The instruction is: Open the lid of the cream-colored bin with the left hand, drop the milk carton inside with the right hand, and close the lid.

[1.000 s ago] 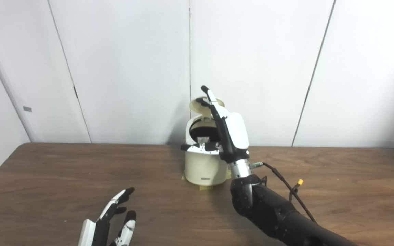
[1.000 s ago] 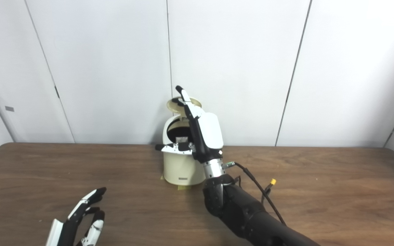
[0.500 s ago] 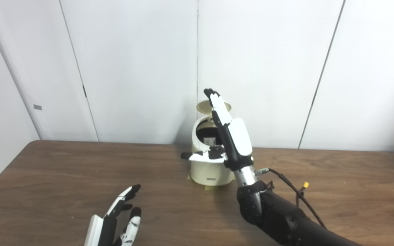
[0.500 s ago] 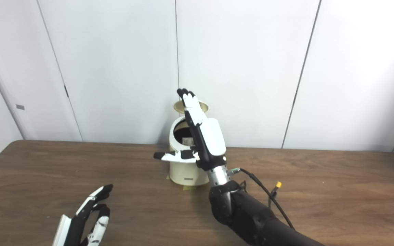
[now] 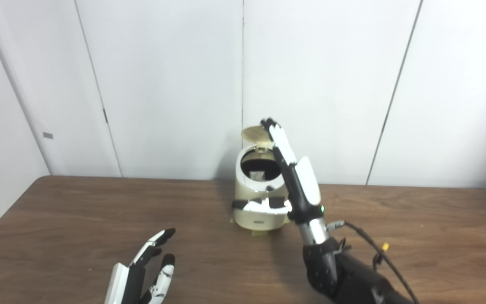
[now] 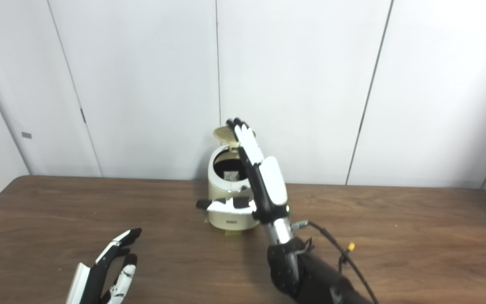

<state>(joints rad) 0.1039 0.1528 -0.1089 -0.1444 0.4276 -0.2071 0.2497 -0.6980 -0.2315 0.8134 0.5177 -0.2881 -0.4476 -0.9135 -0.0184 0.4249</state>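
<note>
Standing open at the back of the cream-colored bin [image 5: 260, 198], the lid [image 5: 255, 134] is tipped up on its rear hinge, and closing it is what I judge remains, since a pale object that looks like the milk carton [image 5: 260, 175] already lies inside the dark opening. Nearer by far is the right robot hand [image 5: 295, 181]: empty, fingers straight and together, thumb spread across the bin's front, its fingertips [image 5: 270, 124] reaching up just beside the lid's right edge, whether touching I cannot tell. Low over the tabletop [image 5: 78, 219], well apart to the front-left, the left robot hand [image 5: 141, 270] is open and holds nothing.
</note>
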